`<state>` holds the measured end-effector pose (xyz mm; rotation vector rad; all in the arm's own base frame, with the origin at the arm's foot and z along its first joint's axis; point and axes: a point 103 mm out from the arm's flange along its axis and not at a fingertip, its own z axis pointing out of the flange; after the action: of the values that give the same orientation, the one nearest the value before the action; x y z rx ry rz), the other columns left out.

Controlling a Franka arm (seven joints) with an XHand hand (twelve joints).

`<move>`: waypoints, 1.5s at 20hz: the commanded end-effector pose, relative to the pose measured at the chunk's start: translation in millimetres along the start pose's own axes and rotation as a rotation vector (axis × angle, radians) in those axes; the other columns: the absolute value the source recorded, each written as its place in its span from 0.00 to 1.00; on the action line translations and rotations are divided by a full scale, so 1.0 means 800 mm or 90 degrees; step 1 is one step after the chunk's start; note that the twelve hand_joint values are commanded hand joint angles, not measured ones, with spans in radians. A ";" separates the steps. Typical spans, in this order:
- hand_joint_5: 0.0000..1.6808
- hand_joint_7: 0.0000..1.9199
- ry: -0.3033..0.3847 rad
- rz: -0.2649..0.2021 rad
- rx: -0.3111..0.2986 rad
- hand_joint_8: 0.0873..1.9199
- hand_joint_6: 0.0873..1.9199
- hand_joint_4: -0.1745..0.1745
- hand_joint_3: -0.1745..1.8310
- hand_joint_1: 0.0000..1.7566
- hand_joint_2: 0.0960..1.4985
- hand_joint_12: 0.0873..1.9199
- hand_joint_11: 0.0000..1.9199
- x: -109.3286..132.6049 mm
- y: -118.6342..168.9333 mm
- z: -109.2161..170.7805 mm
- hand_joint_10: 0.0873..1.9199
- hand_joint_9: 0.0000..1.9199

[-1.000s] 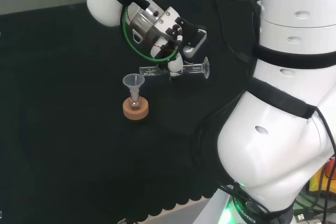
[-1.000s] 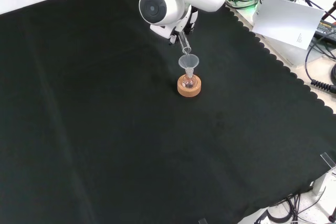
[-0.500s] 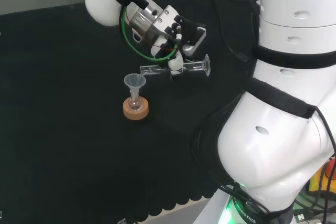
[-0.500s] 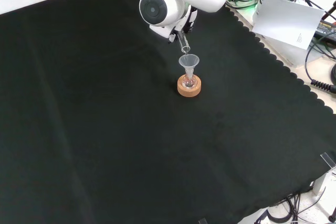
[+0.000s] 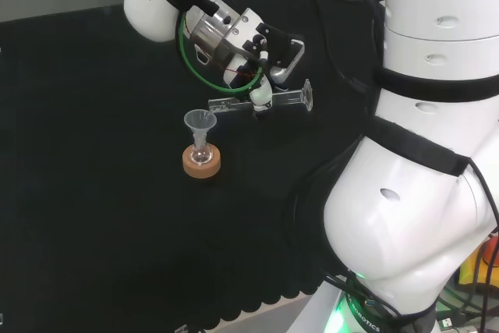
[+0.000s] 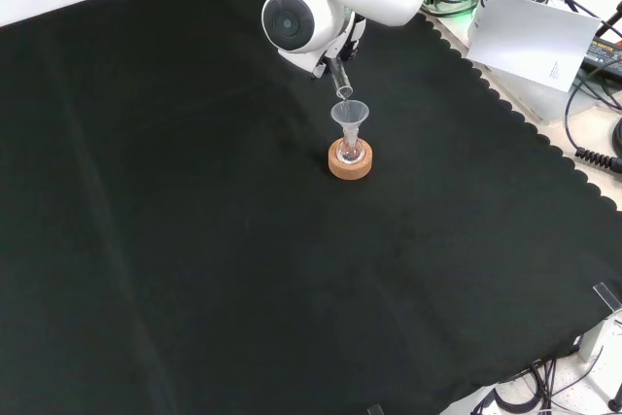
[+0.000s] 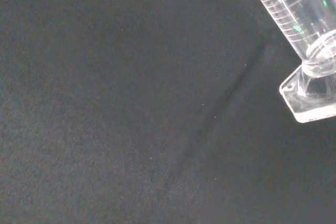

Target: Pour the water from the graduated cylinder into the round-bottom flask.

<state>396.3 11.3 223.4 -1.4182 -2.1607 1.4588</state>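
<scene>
Hand (image 5: 265, 56): fingers curled round the graduated cylinder (image 5: 257, 102), gripping it at mid-length, above and to the right of the cork ring in the head view.
Graduated cylinder: clear, lying almost level in the air; mouth end close above and just right of the funnel, base end pointing away.
Funnel (image 5: 199, 122): clear, seated in the neck of the round-bottom flask (image 5: 201, 154).
Round-bottom flask: small, upright in the cork ring (image 5: 201, 163) on the black cloth (image 6: 194, 240).
Markings: printed scale lines and a "10" on the cylinder wall, seen in the wrist view.
</scene>
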 end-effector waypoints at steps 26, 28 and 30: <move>0.56 0.68 -0.065 0.040 0.000 0.09 0.54 0.21 0.09 0.64 0.75 0.35 0.66 0.024 -0.001 -0.028 0.00 0.76; 0.56 0.68 -0.061 0.039 -0.006 0.09 0.54 0.21 0.09 0.64 0.75 0.35 0.66 0.024 -0.003 -0.027 0.00 0.76; 0.56 0.68 -0.063 0.042 -0.011 0.09 0.54 0.21 0.09 0.64 0.75 0.35 0.66 0.019 -0.007 -0.024 0.00 0.76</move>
<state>397.5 34.7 233.4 -1.4584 -2.2082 1.5589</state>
